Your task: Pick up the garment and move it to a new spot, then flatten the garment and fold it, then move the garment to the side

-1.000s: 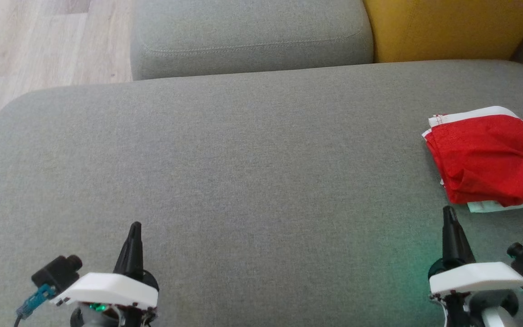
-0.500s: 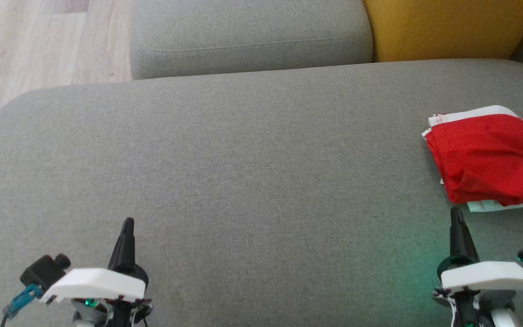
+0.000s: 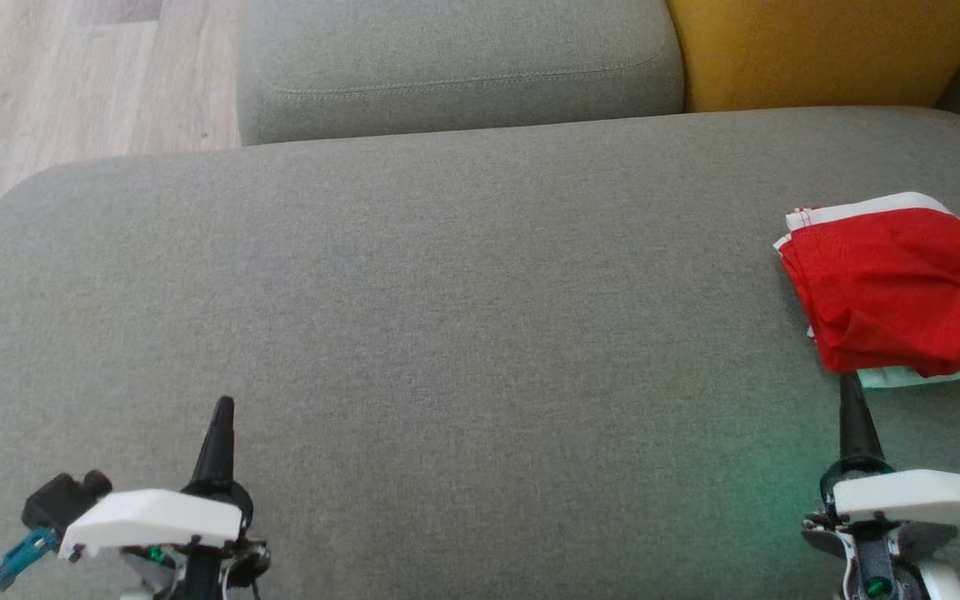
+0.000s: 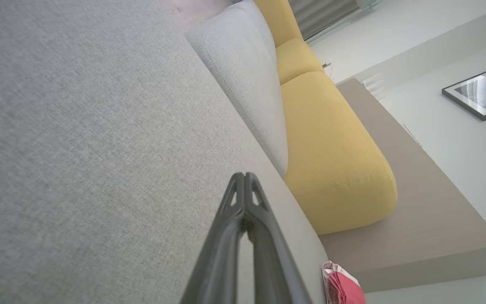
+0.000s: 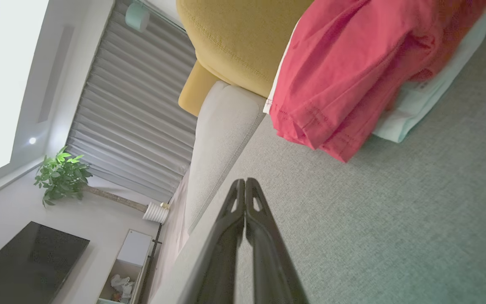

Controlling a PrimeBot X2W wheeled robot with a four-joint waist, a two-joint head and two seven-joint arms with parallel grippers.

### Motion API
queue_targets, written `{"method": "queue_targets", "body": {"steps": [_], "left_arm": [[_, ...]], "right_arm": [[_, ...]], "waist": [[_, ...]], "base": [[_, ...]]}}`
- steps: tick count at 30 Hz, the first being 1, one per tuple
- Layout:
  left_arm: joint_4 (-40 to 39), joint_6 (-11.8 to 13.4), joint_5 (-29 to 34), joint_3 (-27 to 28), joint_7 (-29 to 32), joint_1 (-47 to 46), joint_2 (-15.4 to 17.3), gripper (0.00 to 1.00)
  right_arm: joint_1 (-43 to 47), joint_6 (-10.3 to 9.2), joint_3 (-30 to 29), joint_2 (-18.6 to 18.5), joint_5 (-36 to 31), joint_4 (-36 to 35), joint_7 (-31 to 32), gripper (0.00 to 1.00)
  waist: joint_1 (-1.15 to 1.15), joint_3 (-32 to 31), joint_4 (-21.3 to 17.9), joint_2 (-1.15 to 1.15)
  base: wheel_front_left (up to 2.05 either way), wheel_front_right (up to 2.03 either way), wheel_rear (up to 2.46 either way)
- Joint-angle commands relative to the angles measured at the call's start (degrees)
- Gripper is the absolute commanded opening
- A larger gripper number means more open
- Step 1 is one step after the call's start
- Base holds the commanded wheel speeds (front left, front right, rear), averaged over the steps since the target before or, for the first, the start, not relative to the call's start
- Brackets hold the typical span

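- Garment (image 3: 897, 287): red cloth folded into a rumpled, roughly rectangular pile. It lies at the far right of the seat cushion (image 3: 447, 292), and its right part runs off the head view's edge.
- Long axis: left to right across the head view. The stacked fold edges and stitched hems face my left, toward the open cushion.
- Pale layer (image 3: 913, 377): white-to-mint cloth under the red, showing along its far and near edges. I cannot tell whether it is the same piece.
- My right end effector (image 3: 848, 390): fingers pressed together and holding nothing, tip just short of the garment's near edge.
- My left end effector (image 3: 222, 410): fingers together and empty, over the cushion, well apart from the garment.
- Seat cushion: grey woven fabric with rounded corners.
- Behind it: a grey back cushion (image 3: 447, 67) with a stitched seam, beside a mustard-yellow cushion (image 3: 822, 50).
- Floor (image 3: 72, 83): pale wood planks.
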Motion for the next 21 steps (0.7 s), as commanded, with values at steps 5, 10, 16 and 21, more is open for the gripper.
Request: {"method": "queue_targets", "body": {"steps": [5, 10, 16, 21], "left_arm": [[-1.6, -0.9, -3.8, 2.7, 1.0, -3.8, 0.8, 0.00], [-1.5, -1.2, -6.8, 3.4, 1.8, -4.1, 0.8, 0.00], [-1.4, -1.6, -10.3, 4.3, 2.8, -4.5, 0.8, 0.00], [-1.3, -2.0, -13.2, 5.1, 3.6, -4.8, 0.8, 0.00]], "right_arm": [[-3.3, -0.03, 0.1, -1.0, 4.3, -2.4, 1.2, 0.00], [-3.5, -0.04, -0.3, -1.0, 7.6, -2.5, 2.0, 0.00], [-3.8, -0.04, -0.8, -1.0, 11.4, -2.6, 3.0, 0.00], [-4.0, -0.04, -1.2, -1.0, 14.6, -2.7, 3.8, 0.00]], "waist": [[0.00, 0.0, 0.0, 0.00], [0.00, 0.1, -0.1, 0.00], [0.00, 0.1, -0.1, 0.00], [0.00, 0.2, -0.1, 0.00]], "base": [[0.00, 0.00, 0.00], [0.00, 0.00, 0.00], [0.00, 0.00, 0.00], [0.00, 0.00, 0.00]]}}
